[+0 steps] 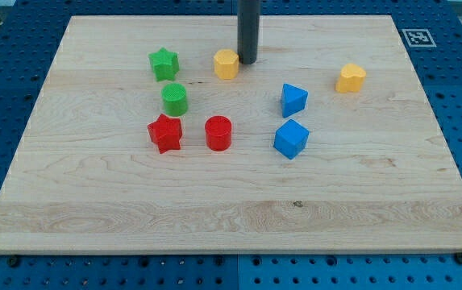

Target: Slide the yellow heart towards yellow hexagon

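The yellow hexagon (226, 63) lies near the view's top, left of centre. The yellow heart (350, 78) lies far to its right, near the board's right side. My tip (247, 62) stands on the board just right of the yellow hexagon, close to its right side or touching it. The tip is well to the left of the yellow heart.
A green star (164, 64) lies left of the hexagon, with a green cylinder (175, 98) below it. A red star (165, 133) and a red cylinder (218, 133) lie lower. Two blue blocks (294, 99) (291, 138) lie between centre and the heart. The wooden board (231, 217) sits on a blue pegboard.
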You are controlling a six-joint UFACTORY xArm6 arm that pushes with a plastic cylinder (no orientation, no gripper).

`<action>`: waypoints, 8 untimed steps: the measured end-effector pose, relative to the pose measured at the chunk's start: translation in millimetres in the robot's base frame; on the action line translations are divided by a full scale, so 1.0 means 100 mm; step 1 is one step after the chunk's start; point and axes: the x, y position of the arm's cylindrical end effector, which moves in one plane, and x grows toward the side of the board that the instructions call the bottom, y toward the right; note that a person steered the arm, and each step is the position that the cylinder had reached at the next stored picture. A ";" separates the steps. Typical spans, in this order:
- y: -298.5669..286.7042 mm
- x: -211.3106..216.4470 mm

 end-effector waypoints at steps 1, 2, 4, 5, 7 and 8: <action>0.62 -0.12; 1.42 -0.07; 2.63 0.60; 2.61 0.76; 2.12 0.84; 1.88 0.84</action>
